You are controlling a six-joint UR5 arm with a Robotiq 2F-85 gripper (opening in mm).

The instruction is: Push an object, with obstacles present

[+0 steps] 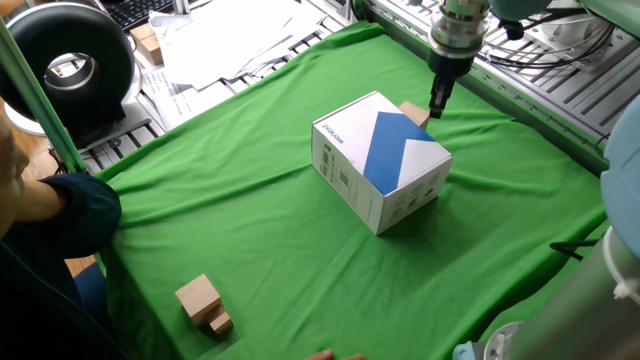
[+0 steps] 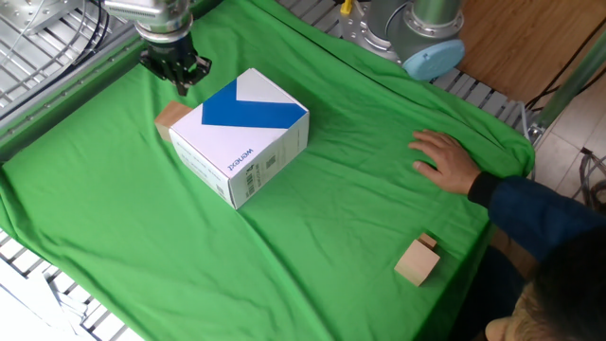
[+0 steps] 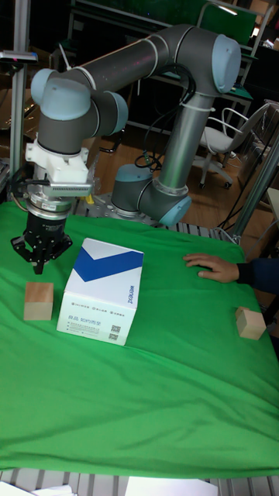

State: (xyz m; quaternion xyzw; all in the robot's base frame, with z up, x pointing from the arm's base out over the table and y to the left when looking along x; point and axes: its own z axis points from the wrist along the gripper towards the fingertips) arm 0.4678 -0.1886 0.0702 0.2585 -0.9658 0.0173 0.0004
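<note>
The object, a small light-tan wooden cube (image 1: 415, 113) (image 2: 169, 118) (image 3: 39, 301), lies on the green cloth against the far side of the obstacle, a large white box with a blue band (image 1: 380, 160) (image 2: 241, 133) (image 3: 102, 301). My gripper (image 1: 438, 106) (image 2: 180, 85) (image 3: 38, 266) hangs just above and behind the cube, a little apart from it. Its fingers are shut together with nothing between them. In one fixed view the box hides part of the cube.
A tan block with a tinier block (image 1: 203, 301) (image 2: 418, 260) (image 3: 250, 322) sits near the opposite table edge. A person's hand (image 2: 445, 161) (image 3: 209, 267) rests on the cloth. Metal racks (image 1: 560, 90) border the table beside the gripper. Papers (image 1: 230, 40) lie beyond one edge.
</note>
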